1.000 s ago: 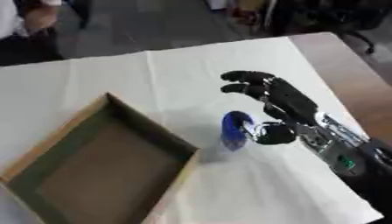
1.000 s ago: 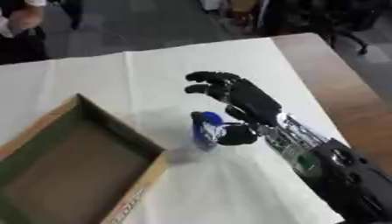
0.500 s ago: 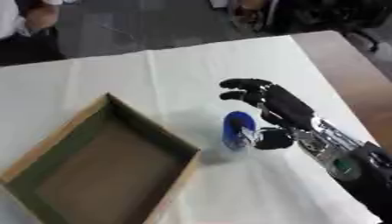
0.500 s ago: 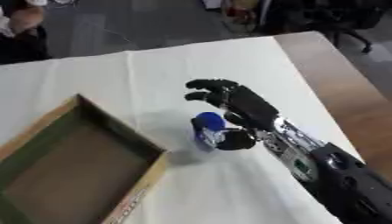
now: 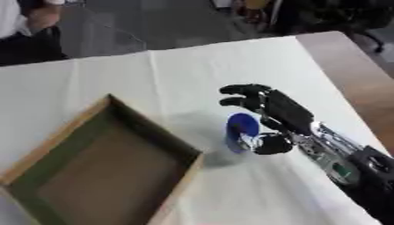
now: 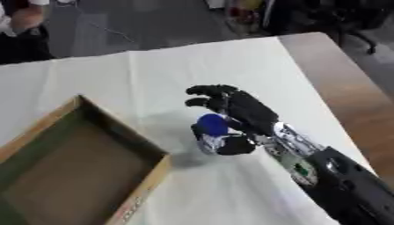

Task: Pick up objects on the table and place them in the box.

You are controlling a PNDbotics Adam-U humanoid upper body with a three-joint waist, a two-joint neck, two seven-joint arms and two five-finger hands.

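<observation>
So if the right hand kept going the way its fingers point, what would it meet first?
Probably bare white tablecloth: the right hand points up-left, its thumb at the blue object. The box seems to lie off that line, though depth is unclear.

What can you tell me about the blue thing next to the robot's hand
The blue object is small, with a rounded blue top and a paler, whitish lower part; what it is cannot be made out. It stands on the white tablecloth, just right of the box corner. The right hand partly wraps it, fingers arched over it and thumb beside its base.
</observation>
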